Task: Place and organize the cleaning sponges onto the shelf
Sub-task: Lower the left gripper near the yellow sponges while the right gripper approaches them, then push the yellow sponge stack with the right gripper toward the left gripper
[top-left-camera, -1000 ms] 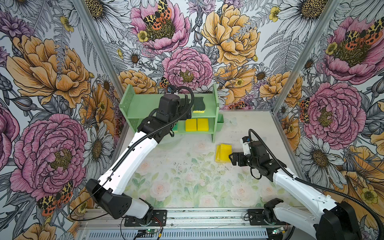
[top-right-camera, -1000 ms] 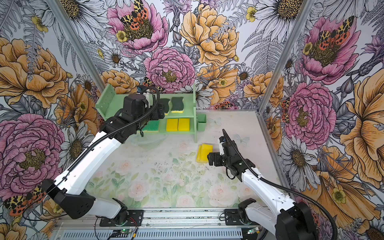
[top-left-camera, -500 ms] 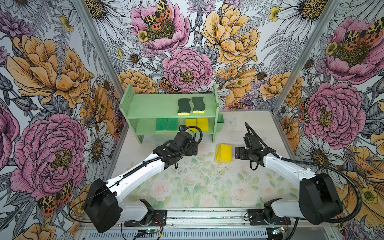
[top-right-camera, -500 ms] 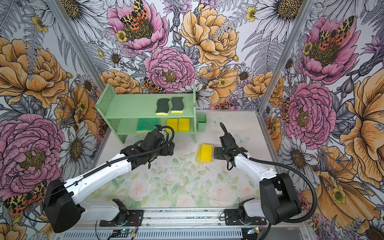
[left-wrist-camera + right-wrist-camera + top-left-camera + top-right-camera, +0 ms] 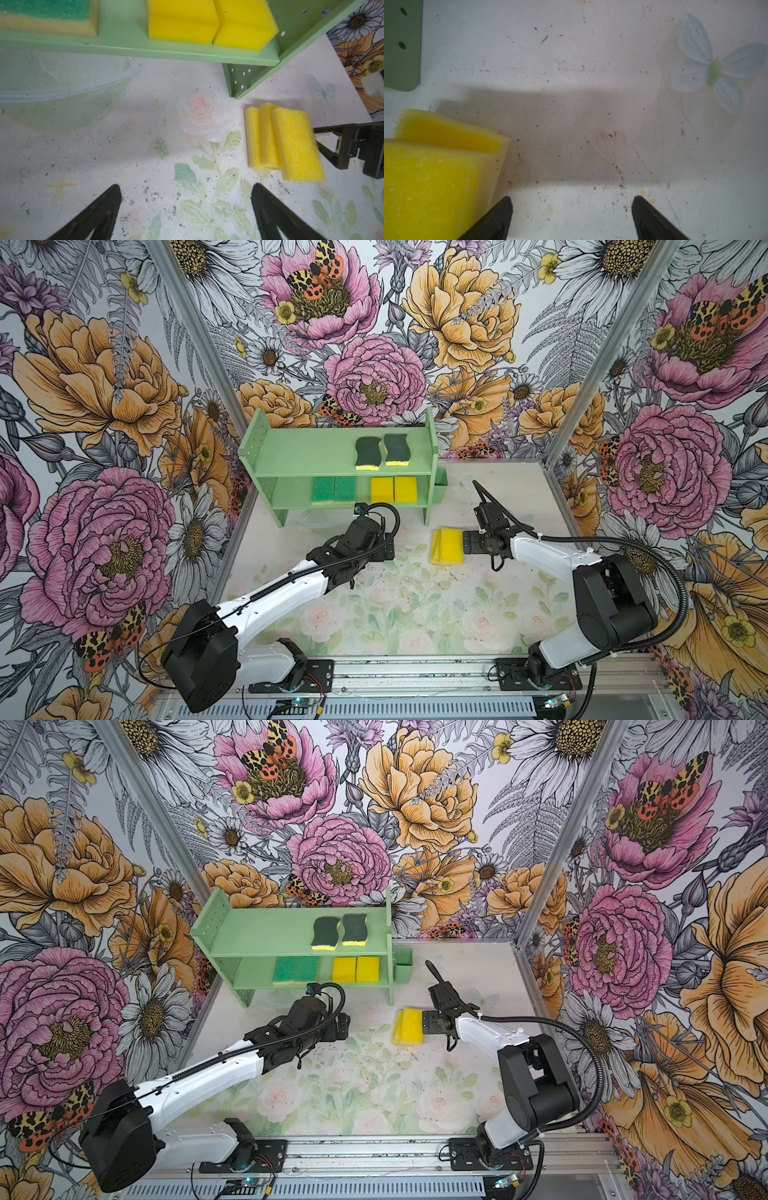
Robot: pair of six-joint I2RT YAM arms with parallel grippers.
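Right pincer beside stacked yellow sponges, three distinct from left wrist

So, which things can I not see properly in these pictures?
Lower tier of the shelf, rear part: both top views, the upper board covers it.
Right arm: left wrist view, blurred, picture edge cuts it.
Yellow sponge stack: right wrist view, picture edge cuts it.

Porous yellow foam sponges; matt painted shelf.
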